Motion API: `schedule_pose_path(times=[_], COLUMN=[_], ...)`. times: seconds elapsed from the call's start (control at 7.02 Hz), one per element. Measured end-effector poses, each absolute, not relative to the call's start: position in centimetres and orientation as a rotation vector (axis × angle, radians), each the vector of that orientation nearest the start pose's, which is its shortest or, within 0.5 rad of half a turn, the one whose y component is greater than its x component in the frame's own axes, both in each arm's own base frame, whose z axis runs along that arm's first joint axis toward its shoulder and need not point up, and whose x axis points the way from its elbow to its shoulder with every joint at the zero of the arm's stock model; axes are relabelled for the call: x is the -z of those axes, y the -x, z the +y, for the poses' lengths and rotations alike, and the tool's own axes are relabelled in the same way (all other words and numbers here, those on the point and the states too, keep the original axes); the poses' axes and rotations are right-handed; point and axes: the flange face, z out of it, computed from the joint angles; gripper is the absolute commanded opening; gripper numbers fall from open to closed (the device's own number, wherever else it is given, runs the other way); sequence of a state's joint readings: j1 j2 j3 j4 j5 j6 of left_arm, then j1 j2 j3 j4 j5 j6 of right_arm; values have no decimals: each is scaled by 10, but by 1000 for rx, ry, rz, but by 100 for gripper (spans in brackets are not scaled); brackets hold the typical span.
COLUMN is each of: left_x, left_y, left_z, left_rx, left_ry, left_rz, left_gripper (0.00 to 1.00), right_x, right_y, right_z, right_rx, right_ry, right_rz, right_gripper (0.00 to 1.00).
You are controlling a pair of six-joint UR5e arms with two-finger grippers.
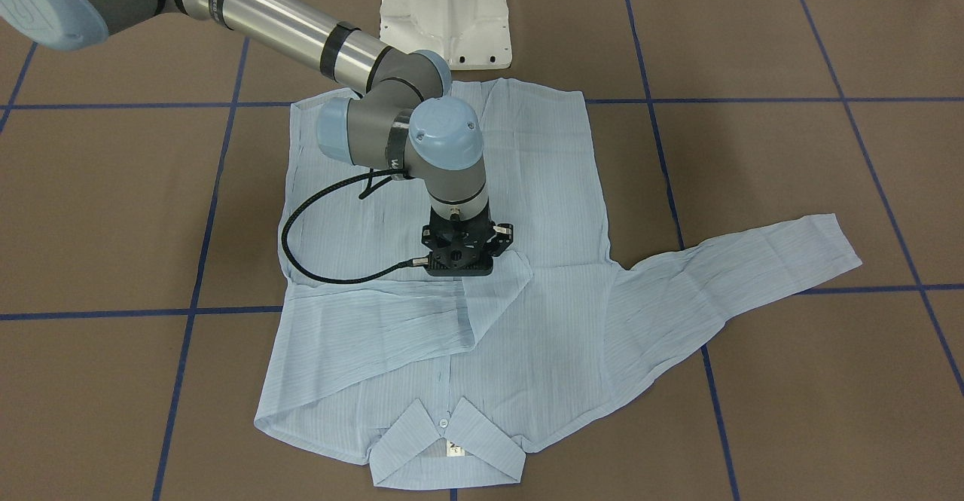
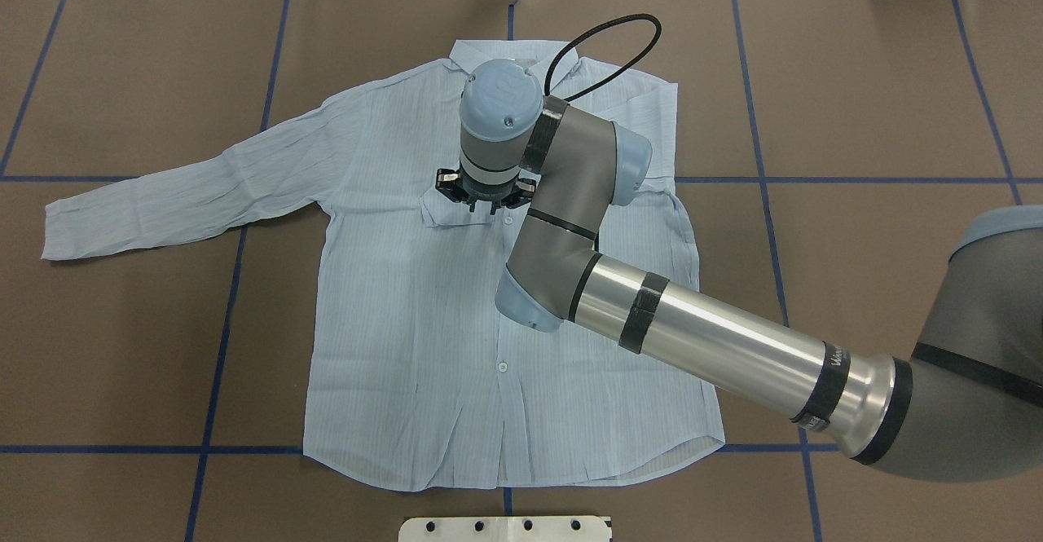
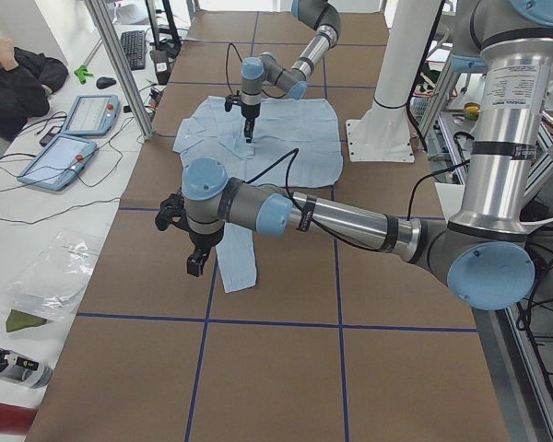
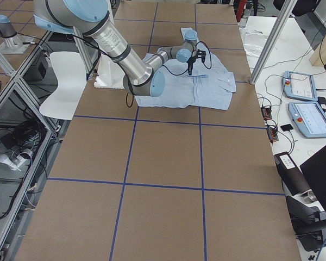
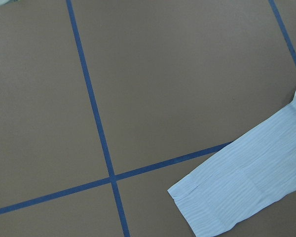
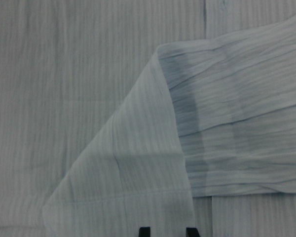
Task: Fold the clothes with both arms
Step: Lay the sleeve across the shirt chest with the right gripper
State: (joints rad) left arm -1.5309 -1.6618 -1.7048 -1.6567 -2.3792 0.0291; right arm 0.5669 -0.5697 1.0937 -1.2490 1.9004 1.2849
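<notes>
We see the right pincer [image 6: 167,232] w/ its jaws a little apart. Two black fingertips [image 6: 144,231] show at the bottom edge of the right wrist view, w/ a narrow gap btwn them. They sit right over the cuff [image 6: 123,212] of the folded sleeve [image 1: 361,335]; we can't tell if they touch the fabric. Nothing is visibly pinched.

The left pincer [image 3: 195,262] shows only in the side view, so we can't tell whether it's spread or pressed together. It hangs pointing down above the table [image 2: 855,77], just beside the end of the outstretched sleeve [image 2: 179,200] and holding nothing we can see.

Pose: the right arm [image 2: 717,346] comes in from the overhead view's lower right. Its forearm crosses the shirt's [image 2: 407,322] right half, wrist bent so the pincer points straight down over the chest. The left arm [image 3: 350,221] reaches out high above the table, wrist turned down.

The shirt lies flat on the brown table, front up, buttons showing, approx centred. Its collar [image 1: 448,448] is on the far side from the white base [image 1: 444,11] and its hem is near it. One sleeve is folded across the chest; the other lies straight out to the robot's left, over a blue tape line [image 5: 93,118].
</notes>
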Motion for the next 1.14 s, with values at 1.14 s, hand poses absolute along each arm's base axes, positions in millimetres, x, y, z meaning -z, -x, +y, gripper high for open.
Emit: schedule_pose_path(times=[1.14], left_x=[-534], left_y=[40], left_z=[-538], left_rx=[-190], left_ry=[-289], left_rz=[806], left_gripper=[100], right_x=[-194], right_y=[644], right_z=[-537], right_rx=[-120], right_ry=[-38], right_rz=[-887], right_gripper=[29])
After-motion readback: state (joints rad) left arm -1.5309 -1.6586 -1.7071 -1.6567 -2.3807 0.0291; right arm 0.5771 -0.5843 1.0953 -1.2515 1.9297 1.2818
